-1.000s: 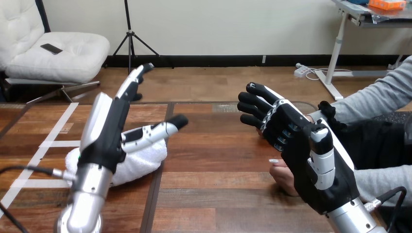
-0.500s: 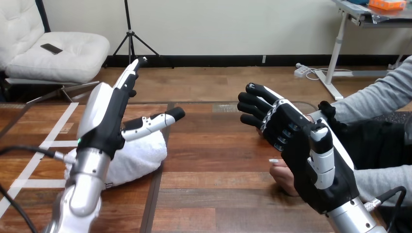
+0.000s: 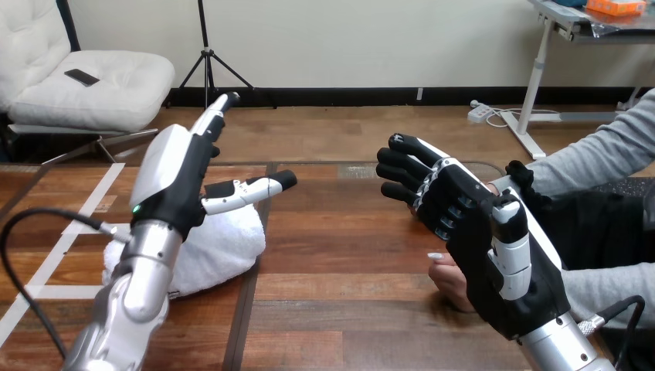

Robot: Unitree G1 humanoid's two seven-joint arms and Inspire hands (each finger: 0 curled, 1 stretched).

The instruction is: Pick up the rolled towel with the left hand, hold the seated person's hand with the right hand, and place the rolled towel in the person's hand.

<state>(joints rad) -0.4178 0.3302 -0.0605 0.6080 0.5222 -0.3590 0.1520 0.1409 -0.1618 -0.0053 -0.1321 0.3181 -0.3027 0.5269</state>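
Note:
A white rolled towel (image 3: 220,247) lies on the wooden table (image 3: 347,255) at the left. My left hand (image 3: 174,182) hovers above it with fingers straight and thumb spread, holding nothing. At the right, my right hand (image 3: 471,232) is raised with fingers relaxed and open, its palm toward the camera. The person's hand (image 3: 448,278) rests on the table just beneath and behind my right hand; most of it is hidden, and I cannot tell whether the two touch.
The person's grey sleeves (image 3: 602,154) reach in from the right edge. White tape lines (image 3: 69,232) run across the table's left part. The table's far edge (image 3: 324,164) lies beyond both hands.
My left hand has come down a little and shifted slightly. The right hand and the person's hand have stayed put.

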